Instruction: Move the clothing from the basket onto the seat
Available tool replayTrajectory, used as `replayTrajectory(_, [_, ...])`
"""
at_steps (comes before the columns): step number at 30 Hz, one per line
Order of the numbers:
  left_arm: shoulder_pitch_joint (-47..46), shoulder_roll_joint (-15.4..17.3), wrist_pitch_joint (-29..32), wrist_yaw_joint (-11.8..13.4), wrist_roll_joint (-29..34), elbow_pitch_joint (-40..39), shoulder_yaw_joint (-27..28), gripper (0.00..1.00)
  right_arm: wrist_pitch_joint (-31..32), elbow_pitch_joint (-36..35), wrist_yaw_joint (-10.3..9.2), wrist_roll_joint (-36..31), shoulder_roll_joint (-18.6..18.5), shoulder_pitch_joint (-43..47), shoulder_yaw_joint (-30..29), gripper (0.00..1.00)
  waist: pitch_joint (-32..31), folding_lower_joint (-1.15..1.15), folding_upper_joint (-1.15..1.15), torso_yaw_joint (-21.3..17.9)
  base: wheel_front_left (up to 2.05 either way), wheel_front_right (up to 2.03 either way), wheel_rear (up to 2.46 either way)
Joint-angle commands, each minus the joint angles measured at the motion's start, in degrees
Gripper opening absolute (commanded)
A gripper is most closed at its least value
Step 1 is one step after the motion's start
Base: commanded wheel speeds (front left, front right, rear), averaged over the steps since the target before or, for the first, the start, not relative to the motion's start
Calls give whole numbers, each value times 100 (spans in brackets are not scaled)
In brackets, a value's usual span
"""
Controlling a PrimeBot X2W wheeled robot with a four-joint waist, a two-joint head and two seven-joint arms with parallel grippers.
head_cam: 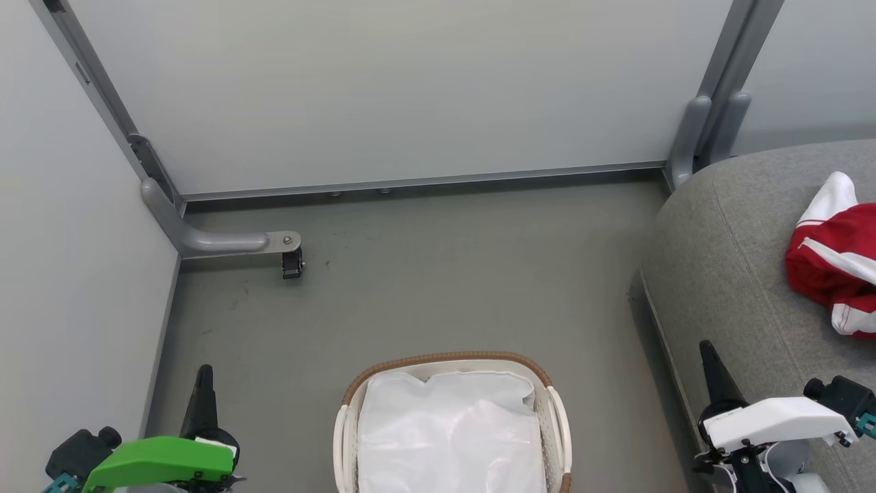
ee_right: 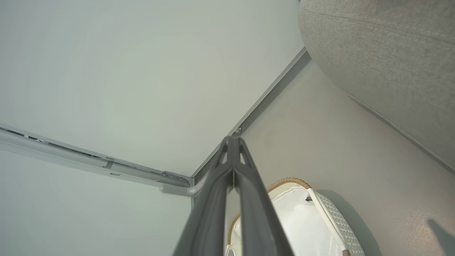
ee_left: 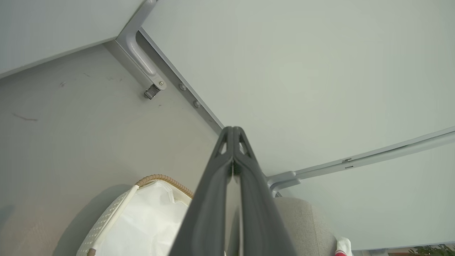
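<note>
You had the left gripper (head_cam: pixel 204 383) clenched on nothing, left of the basket (head_cam: pixel 445 357); your right gripper (head_cam: pixel 709 363) was pinched closed too, empty, at the edge of the seat (head_cam: pixel 725 274); the clothing (head_cam: pixel 828 267) lay on the seat, well apart from the basket, where the white liner (head_cam: pixel 448 431) showed.

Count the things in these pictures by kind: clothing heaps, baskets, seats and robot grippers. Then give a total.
Grey seat: 1
White basket: 1
Red clothing heap: 1, on the seat
Grippers: 2, left gripper and right gripper, jaws shut
Total: 5
</note>
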Motion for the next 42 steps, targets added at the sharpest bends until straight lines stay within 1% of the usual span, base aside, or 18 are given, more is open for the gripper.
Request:
replayTrajectory(1, [-178, 49, 39, 0, -166, -78, 38, 0, 41, -89, -1, 173, -38, -130, -35, 0, 0, 0, 0, 1, 0, 0, 0])
replayTrajectory(18, [-270, 49, 307, -1, -1094, -182, 163, 0, 307, -205, -2, 1198, -44, -163, -127, 0, -7, 0, 0, 17, 0, 0, 0])
replayTrajectory(42, [-389, 44, 629, 0, -2171, -291, 316, 0, 617, -336, -3, 2381, -51, -197, -238, 0, -17, 0, 0, 38, 0, 0, 0])
